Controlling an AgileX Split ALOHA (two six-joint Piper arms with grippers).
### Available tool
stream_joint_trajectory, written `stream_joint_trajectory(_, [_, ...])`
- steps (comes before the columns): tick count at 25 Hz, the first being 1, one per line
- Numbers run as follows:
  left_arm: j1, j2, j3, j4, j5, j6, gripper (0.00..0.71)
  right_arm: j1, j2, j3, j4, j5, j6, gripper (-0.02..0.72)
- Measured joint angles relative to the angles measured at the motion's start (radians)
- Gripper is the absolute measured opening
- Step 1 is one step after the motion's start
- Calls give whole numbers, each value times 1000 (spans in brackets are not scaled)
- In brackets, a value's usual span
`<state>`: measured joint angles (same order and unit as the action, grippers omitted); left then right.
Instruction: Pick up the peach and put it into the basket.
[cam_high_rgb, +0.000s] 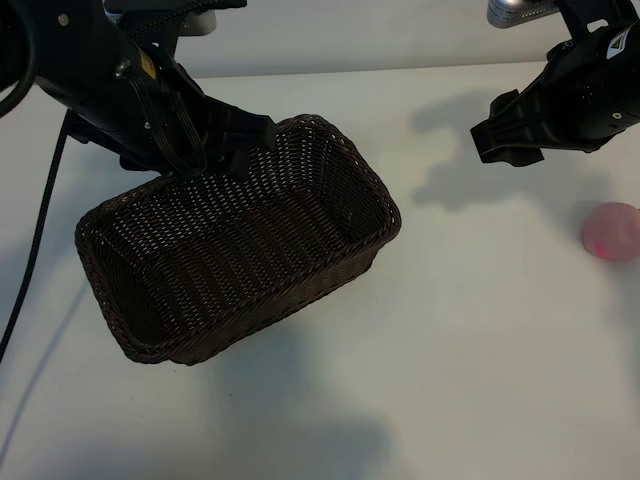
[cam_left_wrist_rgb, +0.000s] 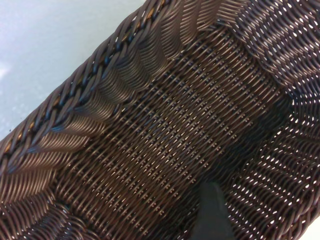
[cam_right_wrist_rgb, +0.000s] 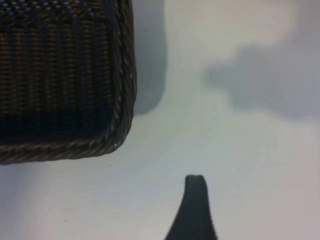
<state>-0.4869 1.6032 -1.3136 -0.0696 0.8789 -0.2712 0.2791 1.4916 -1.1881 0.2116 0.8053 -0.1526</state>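
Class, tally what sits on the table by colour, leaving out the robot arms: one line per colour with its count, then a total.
Dark brown: 1, the basket
Pale pink: 1, the peach
Total: 2

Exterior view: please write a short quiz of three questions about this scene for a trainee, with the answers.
1. True or false: the peach lies inside the basket.
2. Which end effector is over the basket? A. left end effector B. right end effector
3. Fill in: the basket holds ____ objects.

Key
1. False; the peach lies on the table, apart from the basket, at the right edge of the exterior view.
2. A; the right one hangs closed above the table between basket and peach.
3. No; its inside is empty.
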Motion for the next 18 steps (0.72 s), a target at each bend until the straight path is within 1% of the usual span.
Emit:
stream_joint_trajectory(6, [0, 0, 0, -1, -6, -2, 519, 0, 0, 0, 0, 0, 0, 589])
stream_joint_trajectory(9, [4, -1, -1, 29, 31, -47, 519, 0, 0, 0, 0, 0, 0, 589])
stream_joint_trajectory(11, [11, -12, 6, 77, 70, -95, 519, 0, 0, 0, 0, 0, 0, 589])
stream_joint_trajectory(14, [24, -61, 63, 179, 101, -183, 519, 0, 0, 0, 0, 0, 0, 589])
stream_joint_trajectory(18, [26, -165, 208, 291, 103, -331, 519, 0, 0, 0, 0, 0, 0, 589])
